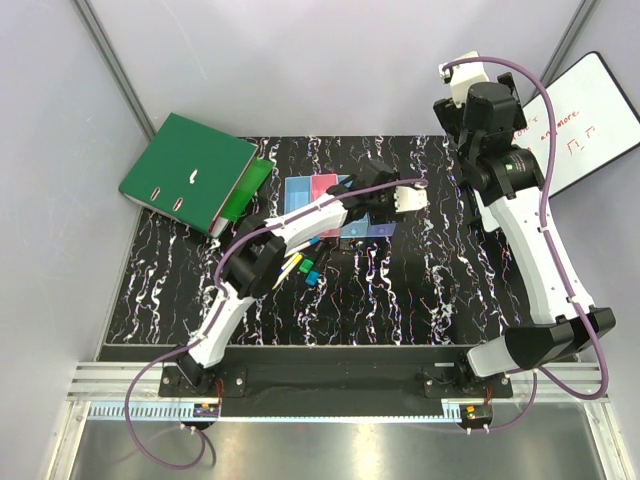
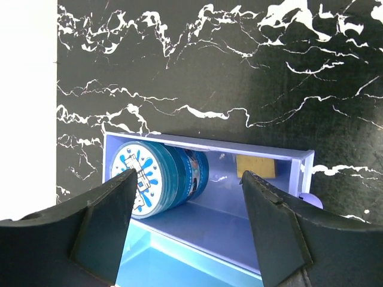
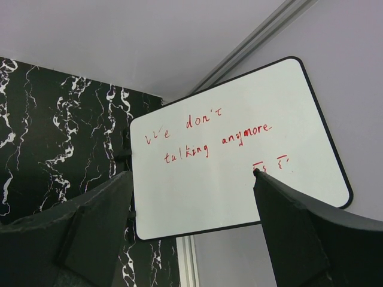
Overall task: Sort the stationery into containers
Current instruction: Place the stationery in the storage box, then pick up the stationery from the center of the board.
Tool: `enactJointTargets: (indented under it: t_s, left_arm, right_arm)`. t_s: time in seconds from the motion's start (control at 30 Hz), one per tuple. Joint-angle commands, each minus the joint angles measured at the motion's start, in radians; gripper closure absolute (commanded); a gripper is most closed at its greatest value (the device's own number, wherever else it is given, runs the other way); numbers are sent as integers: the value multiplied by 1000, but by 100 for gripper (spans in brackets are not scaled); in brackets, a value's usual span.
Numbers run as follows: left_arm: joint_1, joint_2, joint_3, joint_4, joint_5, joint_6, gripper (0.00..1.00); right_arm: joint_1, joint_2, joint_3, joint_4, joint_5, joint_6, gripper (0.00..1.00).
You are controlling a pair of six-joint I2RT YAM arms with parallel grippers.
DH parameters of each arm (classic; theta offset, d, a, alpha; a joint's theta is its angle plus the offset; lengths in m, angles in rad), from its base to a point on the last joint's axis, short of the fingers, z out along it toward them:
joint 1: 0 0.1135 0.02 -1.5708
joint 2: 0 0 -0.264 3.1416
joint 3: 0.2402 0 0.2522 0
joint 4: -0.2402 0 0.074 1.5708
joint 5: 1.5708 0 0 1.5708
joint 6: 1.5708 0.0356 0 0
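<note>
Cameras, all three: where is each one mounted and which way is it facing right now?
Top external: above and behind the bases, looking down on the table; left arm and right arm show whole.
Left wrist: on the left arm, looking down into the purple bin holding the blue tin; left gripper frames it.
Right wrist: raised, facing the whiteboard; right gripper shows.
Shared: top and right wrist both see the whiteboard.

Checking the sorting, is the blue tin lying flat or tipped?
Flat: the blue tin rests on its base inside the purple bin, patterned top facing up.
</note>
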Motion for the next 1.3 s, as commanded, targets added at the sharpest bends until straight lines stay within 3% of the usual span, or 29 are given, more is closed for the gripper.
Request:
enactJointTargets:
  t_s: [0.0, 0.4, 0.47, 0.63, 0.8, 1.03, 1.27]
  left_arm:
    - [-8, -106, -32, 47, -42, -25, 24]
    - [-5, -387, -152, 127, -218, -105, 18]
    - [0, -466, -196, 83, -243, -93, 5]
    - [9, -641, -363, -190, -263, -124, 1]
    - [7, -810, -664, -331, -238, -244, 1]
    - [9, -778, -734, -447, -122, -427, 1]
    - [9, -567, -594, -526, -91, -507, 1]
  right_arm:
    - [3, -30, 12, 39, 9, 16, 11]
    - [3, -50, -8, 25, -14, 27, 11]
    - [3, -53, -6, 19, -24, 27, 11]
    - [4, -59, 17, -10, -58, 19, 11]
    - [6, -75, 12, -32, -92, 31, 11]
    - [6, -88, 21, -59, -113, 39, 12]
    - [6, -108, 9, -72, -121, 44, 12]
